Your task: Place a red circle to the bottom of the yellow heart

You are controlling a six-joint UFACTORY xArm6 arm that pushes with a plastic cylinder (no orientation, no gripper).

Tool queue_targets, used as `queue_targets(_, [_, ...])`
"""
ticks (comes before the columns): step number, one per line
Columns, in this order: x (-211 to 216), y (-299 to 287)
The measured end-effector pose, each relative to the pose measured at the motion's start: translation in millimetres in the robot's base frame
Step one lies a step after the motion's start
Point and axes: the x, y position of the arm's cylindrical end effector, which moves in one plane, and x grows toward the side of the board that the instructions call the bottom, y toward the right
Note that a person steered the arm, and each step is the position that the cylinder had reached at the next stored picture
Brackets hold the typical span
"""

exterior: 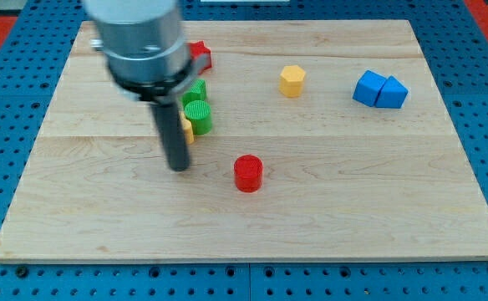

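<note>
Red circle (247, 173) sits upright on the wooden surface (327, 201), a bit below the middle, alone, nothing touching it. My tip (179, 167) is down on the surface just to the view's left of the red circle, a small gap between them, no contact. No jaws on this rig, just the dark rod, so nothing is clamped on anything. Rod and its grey mount cover part of the cluster at upper left. In that cluster: a green round block (198, 116), another green block (195, 90) just above it, shape unclear. A sliver of yellow block (187, 128) pokes out beside the rod, touching the green round block's left side; mostly hidden, cannot tell if it is the heart. A red block (199, 55) sits at the view's top behind the mount, shape unclear. Yellow hexagon-like block (292, 80) stands alone, upper middle. Two blue blocks (379, 89) touch each other at upper right, well apart from everything else.
</note>
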Motion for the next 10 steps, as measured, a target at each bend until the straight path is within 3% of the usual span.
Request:
queue_targets(2, [-19.7,114.9])
queue_targets(3, [28.9,128.0])
queue_targets(4, [48.4,55.7])
queue_targets(5, [39.9,17.2])
queue_targets(7, [74.1,81.7])
queue_targets(8, [53.7,111.4])
queue_targets(10, [14.0,35.2])
